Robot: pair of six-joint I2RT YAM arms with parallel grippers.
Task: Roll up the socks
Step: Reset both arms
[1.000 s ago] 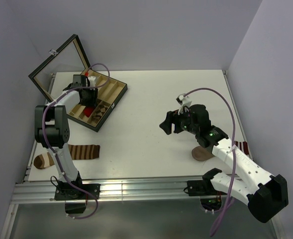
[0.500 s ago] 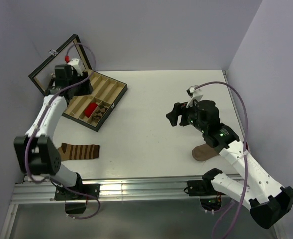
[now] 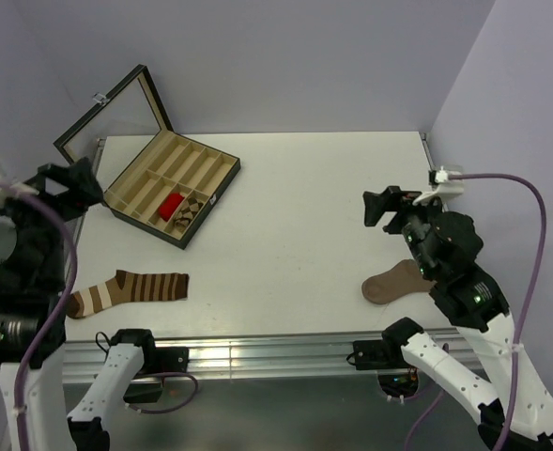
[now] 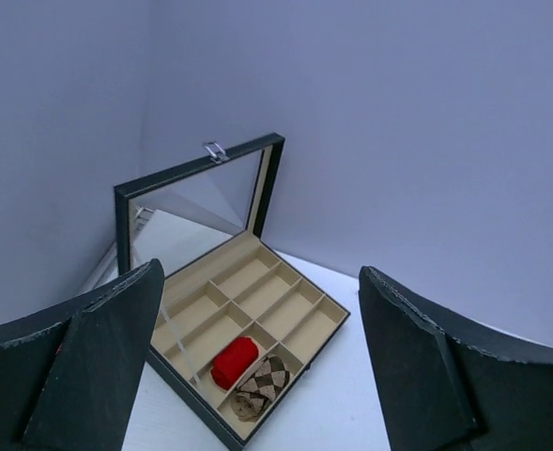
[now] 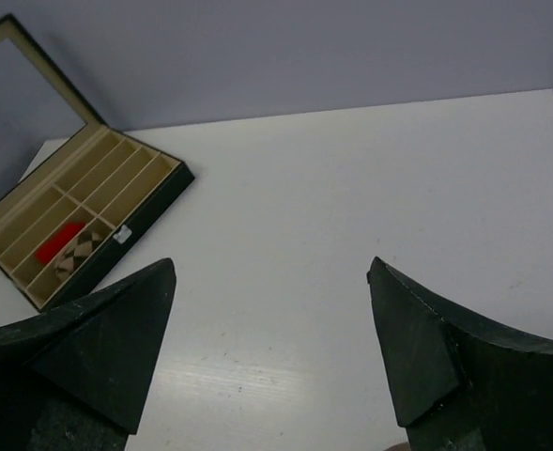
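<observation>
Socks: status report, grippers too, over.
Left gripper and right gripper open, empty. Red sock and argyle sock rolled, side by side in the box. Striped sock, tan sock flat on table.

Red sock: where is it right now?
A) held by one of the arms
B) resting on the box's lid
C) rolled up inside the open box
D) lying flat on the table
C: the red sock sits rolled up in the divided tray of the open box, right beside the argyle sock.
</observation>
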